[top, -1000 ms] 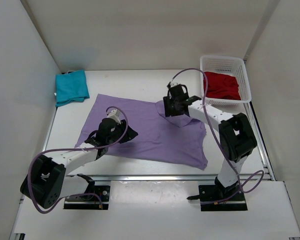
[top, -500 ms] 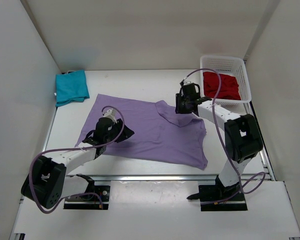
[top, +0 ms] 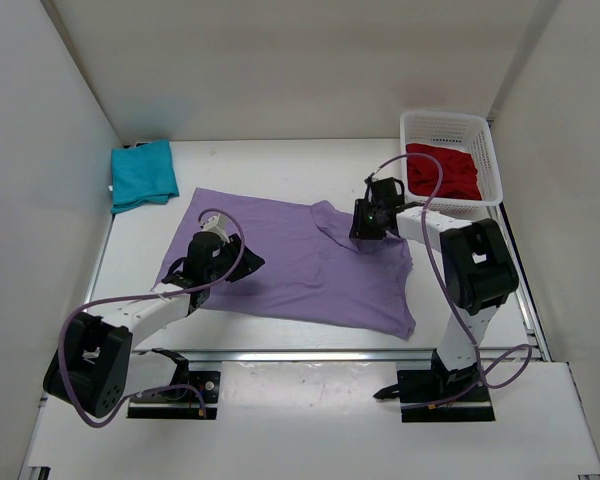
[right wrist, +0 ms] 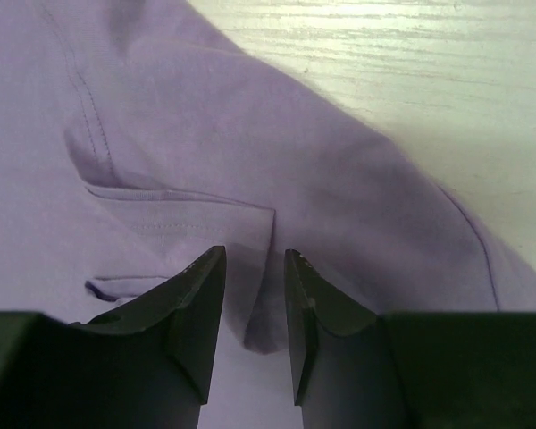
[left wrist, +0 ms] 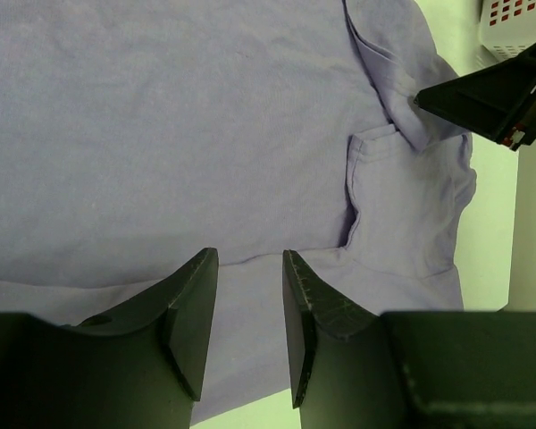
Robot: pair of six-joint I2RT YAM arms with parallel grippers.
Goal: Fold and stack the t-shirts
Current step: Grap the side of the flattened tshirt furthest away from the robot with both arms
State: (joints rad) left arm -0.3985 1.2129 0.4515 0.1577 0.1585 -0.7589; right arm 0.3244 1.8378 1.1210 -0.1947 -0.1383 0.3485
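a: lavender t-shirt (top: 300, 262) spread flat mid-table, used here as the landmark. where are the others relative to it?

b: teal t-shirt (top: 143, 174) lies folded beyond the lavender one's far-left corner, apart from it. red t-shirt (top: 443, 172) is bunched inside the white basket (top: 487, 140), beyond the lavender shirt's far-right corner

a: left gripper (top: 223, 262)?

b: low over the lavender shirt's left part, near its near-left edge. in the left wrist view the left gripper (left wrist: 248, 286) has its fingers (left wrist: 195, 299) parted by a narrow gap, the lavender t-shirt (left wrist: 188, 134) visible between them, nothing held. can't tell whether the tips touch the fabric

a: right gripper (top: 365, 225)?

b: over the far-right part of the lavender shirt, at a rumpled, raised fold of cloth there. in the right wrist view the right gripper (right wrist: 254, 304) also shows a narrow gap between its fingers (right wrist: 201, 304); a folded hem of the lavender t-shirt (right wrist: 277, 179) runs up to that gap. grip on the cloth: cannot tell

a: table (top: 280, 165)?

b: pale wood-grain surface showing past the lavender shirt's edge in the right wrist view
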